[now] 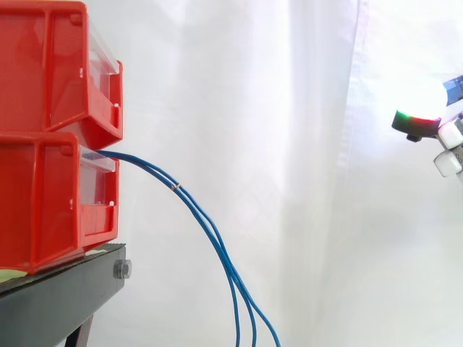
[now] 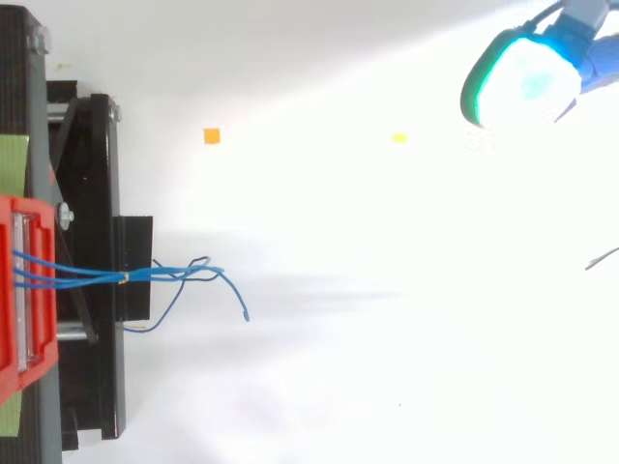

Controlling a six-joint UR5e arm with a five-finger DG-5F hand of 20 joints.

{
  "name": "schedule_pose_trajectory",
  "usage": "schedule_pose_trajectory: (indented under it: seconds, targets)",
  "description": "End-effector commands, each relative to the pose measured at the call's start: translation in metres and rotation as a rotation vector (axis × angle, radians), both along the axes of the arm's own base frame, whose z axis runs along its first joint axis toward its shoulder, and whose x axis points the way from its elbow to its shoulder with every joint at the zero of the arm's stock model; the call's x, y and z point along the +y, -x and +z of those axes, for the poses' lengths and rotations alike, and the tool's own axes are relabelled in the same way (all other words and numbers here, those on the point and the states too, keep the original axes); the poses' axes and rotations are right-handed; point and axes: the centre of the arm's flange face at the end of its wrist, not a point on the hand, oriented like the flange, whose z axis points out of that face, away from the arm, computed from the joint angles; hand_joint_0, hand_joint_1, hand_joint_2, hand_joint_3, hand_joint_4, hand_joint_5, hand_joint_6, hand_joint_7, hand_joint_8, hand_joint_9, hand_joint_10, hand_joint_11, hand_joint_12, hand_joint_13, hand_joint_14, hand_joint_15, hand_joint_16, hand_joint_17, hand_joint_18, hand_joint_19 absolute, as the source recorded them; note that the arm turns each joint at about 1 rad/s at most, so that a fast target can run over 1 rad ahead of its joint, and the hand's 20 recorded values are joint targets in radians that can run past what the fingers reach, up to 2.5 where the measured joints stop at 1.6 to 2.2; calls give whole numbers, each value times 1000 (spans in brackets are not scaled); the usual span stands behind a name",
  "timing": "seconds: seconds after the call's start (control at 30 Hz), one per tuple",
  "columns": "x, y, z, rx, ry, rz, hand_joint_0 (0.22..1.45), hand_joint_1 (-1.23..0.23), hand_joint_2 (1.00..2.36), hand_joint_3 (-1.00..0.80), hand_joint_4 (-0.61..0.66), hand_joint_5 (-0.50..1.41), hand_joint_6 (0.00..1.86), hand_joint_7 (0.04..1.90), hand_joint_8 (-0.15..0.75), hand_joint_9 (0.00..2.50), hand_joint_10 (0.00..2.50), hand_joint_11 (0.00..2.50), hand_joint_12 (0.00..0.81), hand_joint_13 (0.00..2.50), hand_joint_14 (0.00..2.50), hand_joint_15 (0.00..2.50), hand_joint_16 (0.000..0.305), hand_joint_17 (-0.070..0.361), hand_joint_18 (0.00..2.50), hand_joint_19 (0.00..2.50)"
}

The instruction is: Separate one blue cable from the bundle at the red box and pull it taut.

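We're seeing hand [image 1: 450,135] hovering well apart from blue cable bundle [image 1: 211,230]; spread or closed, can't tell. Bundle hanging from lower red bin [image 1: 51,202] front, past black stand [image 1: 65,283] edge. We're advising aiming low, where strands are fanning apart.

Thin blue cables [image 1: 210,230] come out of the front opening of the lower red box [image 1: 51,202], which sits under a second red box [image 1: 43,65] at the left. They hang slack, arcing down to the right, and a small yellowish tie [image 1: 176,187] binds them near the box. Below the tie they part into three strands. From above, the loose ends splay right of the box, one hooking away from the others.
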Motion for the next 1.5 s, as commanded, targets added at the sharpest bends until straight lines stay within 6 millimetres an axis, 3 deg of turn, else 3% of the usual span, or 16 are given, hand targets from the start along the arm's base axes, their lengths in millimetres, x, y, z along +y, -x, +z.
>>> schedule_pose_trajectory:
  seconds: [0.0,0.27,0.43,0.47,0.8,0.9,1.1,1.17,1.47]
  targets:
    - [4,-10,-7,-27,2,-9,563,-615,1005,-427,241,-200,502,878,317,600,7,426,362,544,10,334,44,100,367,411]
    - [7,-39,-33,-62,33,-30,564,-615,1005,-425,242,-199,502,883,318,595,9,432,364,557,10,340,44,98,384,425]
    - [13,-69,-38,-90,63,-26,564,-615,1005,-423,244,-198,502,887,318,599,6,439,363,560,10,340,43,98,389,426]
    - [14,-82,-46,-81,74,-24,564,-616,1004,-422,245,-198,502,886,318,599,9,437,362,560,11,348,43,98,390,426]
    - [22,-136,-88,-59,85,-10,569,-619,1006,-409,245,-196,502,892,321,612,7,454,362,573,12,351,42,95,407,442]
    - [23,-140,-92,-70,89,-10,571,-619,1005,-409,247,-196,502,889,320,613,9,456,360,577,11,357,42,95,412,441]
    - [28,-156,-119,-110,92,-2,573,-622,1005,-407,247,-195,502,893,321,620,7,458,361,586,11,365,42,94,424,448]
    - [30,-168,-145,-120,86,-1,573,-622,1006,-407,248,-195,502,893,322,623,9,467,360,588,13,367,42,94,426,449]
    - [34,-180,-159,-160,74,23,573,-623,1007,-405,246,-194,502,894,321,623,9,468,362,600,11,378,42,93,441,464]
